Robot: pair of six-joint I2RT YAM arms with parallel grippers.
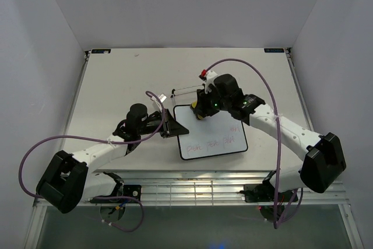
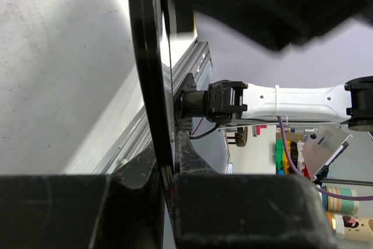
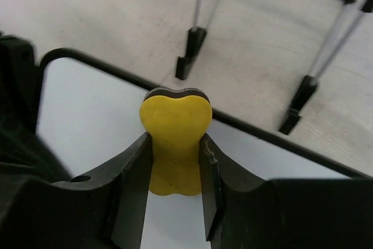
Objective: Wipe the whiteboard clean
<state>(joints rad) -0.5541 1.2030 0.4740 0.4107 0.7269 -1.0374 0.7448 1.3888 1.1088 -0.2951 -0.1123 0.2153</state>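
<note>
Claws both pinch: left claw [image 1: 170, 126] the whiteboard [image 1: 204, 129] frame, right claw [image 3: 175, 161] the yellow eraser [image 3: 175, 115]. Heavy wiping pressure could twist the board free, leaving red writing [image 1: 213, 143].

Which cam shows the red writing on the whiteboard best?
Top external. The whole whiteboard faces that camera, with the red writing across its near half. The right wrist view shows only a blank patch of board behind the eraser. The left wrist view sees the board edge-on, so no writing shows.
</note>
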